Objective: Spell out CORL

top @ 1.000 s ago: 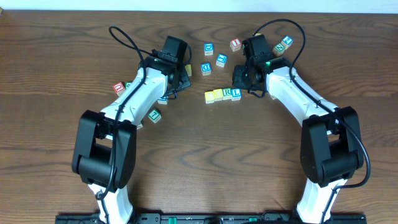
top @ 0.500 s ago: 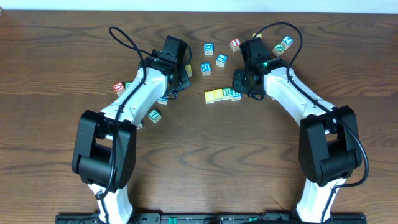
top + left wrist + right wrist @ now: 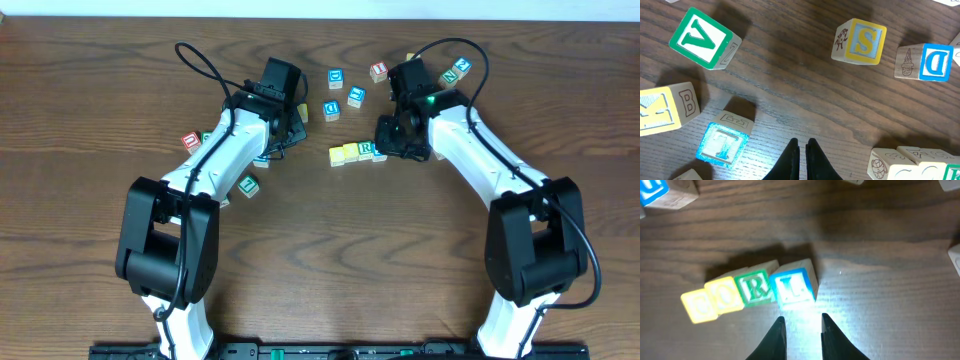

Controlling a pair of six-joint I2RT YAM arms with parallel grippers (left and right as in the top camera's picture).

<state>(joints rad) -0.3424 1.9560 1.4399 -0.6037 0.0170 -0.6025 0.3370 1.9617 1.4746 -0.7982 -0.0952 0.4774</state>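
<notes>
In the right wrist view, four cubes stand side by side in a slightly slanted row on the wood. They are a yellow C (image 3: 699,305), a yellow O (image 3: 724,295), a green R (image 3: 756,287) and a blue L (image 3: 792,286). My right gripper (image 3: 801,322) hovers just in front of the L cube, open by a narrow gap with nothing between its fingers. From overhead, the row (image 3: 351,152) shows its two yellow tops and the R, while the right gripper (image 3: 392,140) hides most of the L. My left gripper (image 3: 802,145) is shut and empty above bare wood.
Loose cubes surround the left gripper: a green V (image 3: 701,37), an S (image 3: 862,41), a blue D (image 3: 927,62), a blue T (image 3: 722,145) and a yellow K (image 3: 665,110). Several more cubes (image 3: 335,77) lie behind the row, with others at the far right (image 3: 455,70) and left (image 3: 190,142).
The right gripper has shifted slightly towards the right end of the row and now covers the L cube from overhead. The left arm has not moved.
</notes>
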